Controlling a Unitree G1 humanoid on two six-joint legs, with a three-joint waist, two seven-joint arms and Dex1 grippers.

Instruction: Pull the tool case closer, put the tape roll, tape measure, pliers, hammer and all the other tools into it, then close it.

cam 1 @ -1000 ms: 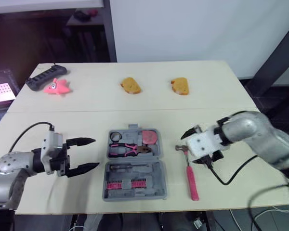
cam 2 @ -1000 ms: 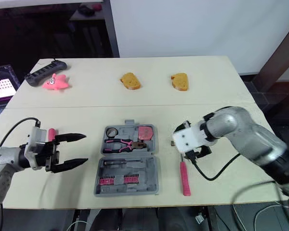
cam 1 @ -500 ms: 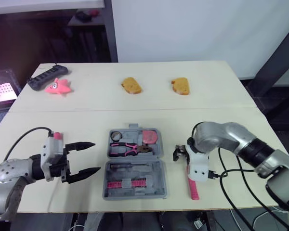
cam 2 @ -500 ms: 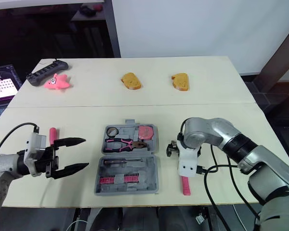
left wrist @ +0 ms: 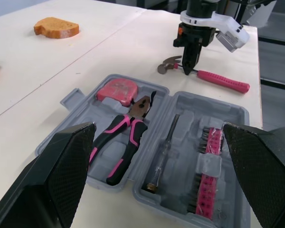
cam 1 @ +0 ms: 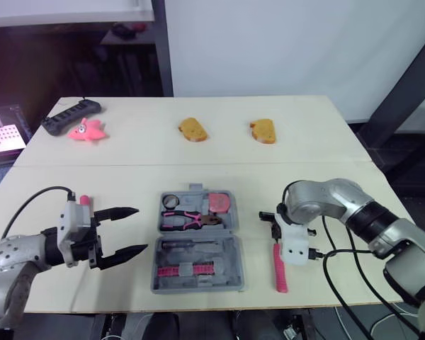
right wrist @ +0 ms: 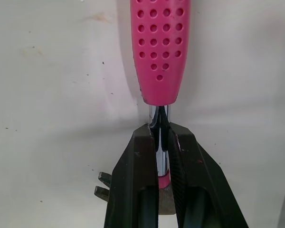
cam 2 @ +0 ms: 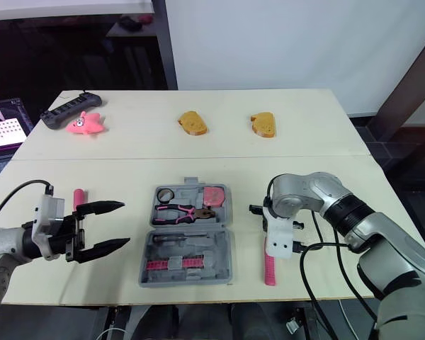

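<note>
The grey tool case (cam 1: 230, 256) lies open at the front middle of the table. Inside it are a tape roll (cam 1: 171, 200), a pink tape measure (cam 1: 219, 202), pink-handled pliers (cam 1: 188, 220), a screwdriver (cam 1: 191, 244) and a strip of pink bits (cam 1: 191, 270). Just right of the case, the pink-handled hammer (cam 1: 279, 269) rests on the table. My right gripper (right wrist: 159, 128) points down and is shut on its metal neck, between head and handle. Left of the case my left gripper (cam 1: 140, 229) is open and holds nothing. A small pink stick (cam 2: 78, 197) lies beside that wrist.
Two bread slices (cam 1: 192, 129) (cam 1: 263, 130) lie at the back of the table. A black power strip (cam 1: 71, 115) and a pink toy (cam 1: 87, 129) sit at the back left. A black cable (cam 1: 340, 255) loops from my right wrist toward the front edge.
My right gripper turned downward, came down over the hammer's neck and closed on it. The left gripper has stayed open beside the case.
</note>
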